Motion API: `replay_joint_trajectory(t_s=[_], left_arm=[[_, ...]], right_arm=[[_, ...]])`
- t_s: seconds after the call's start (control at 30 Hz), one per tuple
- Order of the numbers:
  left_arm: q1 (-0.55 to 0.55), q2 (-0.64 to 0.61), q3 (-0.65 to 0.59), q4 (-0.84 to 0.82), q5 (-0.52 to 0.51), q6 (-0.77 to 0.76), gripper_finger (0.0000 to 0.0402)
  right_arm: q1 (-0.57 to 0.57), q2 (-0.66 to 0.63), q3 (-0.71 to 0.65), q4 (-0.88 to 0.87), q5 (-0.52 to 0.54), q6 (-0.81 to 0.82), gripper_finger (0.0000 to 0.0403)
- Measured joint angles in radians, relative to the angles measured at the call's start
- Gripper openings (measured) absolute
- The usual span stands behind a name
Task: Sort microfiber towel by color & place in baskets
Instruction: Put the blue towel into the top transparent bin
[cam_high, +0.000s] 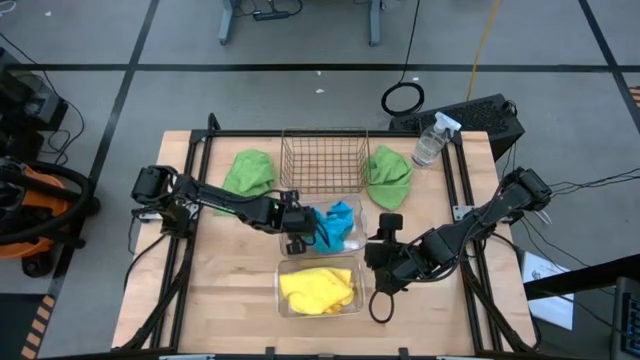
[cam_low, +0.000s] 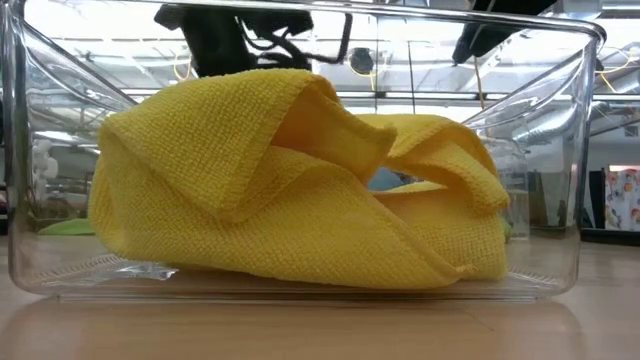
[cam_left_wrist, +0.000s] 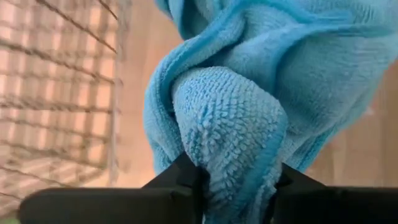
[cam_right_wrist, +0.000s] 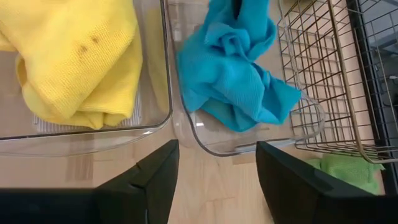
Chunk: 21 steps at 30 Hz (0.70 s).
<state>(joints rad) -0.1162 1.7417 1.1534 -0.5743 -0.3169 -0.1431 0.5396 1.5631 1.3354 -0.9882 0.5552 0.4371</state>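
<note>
Left tool (cam_high: 297, 226) clamped on a bunched fold of sky-blue microfiber towel (cam_left_wrist: 249, 124), right over the middle clear plastic basket (cam_right_wrist: 249, 146), with the blue cloth draped into that basket beside the copper wire basket (cam_high: 322, 160). Right tool (cam_high: 384, 268) parked just beside the two clear baskets, fingers (cam_right_wrist: 149, 180) half open and holding nothing. Yellow towels (cam_high: 317, 289) already heaped in the near clear basket (cam_high: 283, 268); two green towels, one (cam_high: 249, 171) left of the wire basket and one (cam_high: 389, 175) right of it, lying on the wooden surface (cam_high: 230, 290), not yet sorted. Spray bottle (cam_high: 431, 141) standing at the far right corner, apart from the job. Judging by the folds: light, limp, nappy cloth, no stiffness, likely to sag, trail and snag on basket rims or wire mesh. Best taken by pinching a raised ridge or bunched crest near the middle, not a flat edge, and lifted high enough to clear the rim before release.
</note>
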Motion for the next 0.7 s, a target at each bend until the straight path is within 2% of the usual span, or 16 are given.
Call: replay_joint_trajectory(t_s=[0.17,0.4,0.53,0.7], left_arm=[[-0.001,0.008,0.000,-0.013,0.020,-0.034,0.0137],[-0.003,-0.018,0.049,-0.018,-0.073,-0.002,0.0218],[-0.003,-0.018,0.089,-0.051,-0.081,0.046,0.0240],[-0.002,-0.018,0.096,-0.156,-0.063,-0.005,0.0244]], right_arm=[[0.000,0.000,0.000,-0.005,0.000,-0.003,0.0203],[0.000,0.000,0.000,-0.011,0.000,-0.003,0.0203],[0.000,0.000,0.000,-0.013,0.000,-0.003,0.0203],[0.005,0.000,0.000,-0.023,0.000,0.005,0.0203]])
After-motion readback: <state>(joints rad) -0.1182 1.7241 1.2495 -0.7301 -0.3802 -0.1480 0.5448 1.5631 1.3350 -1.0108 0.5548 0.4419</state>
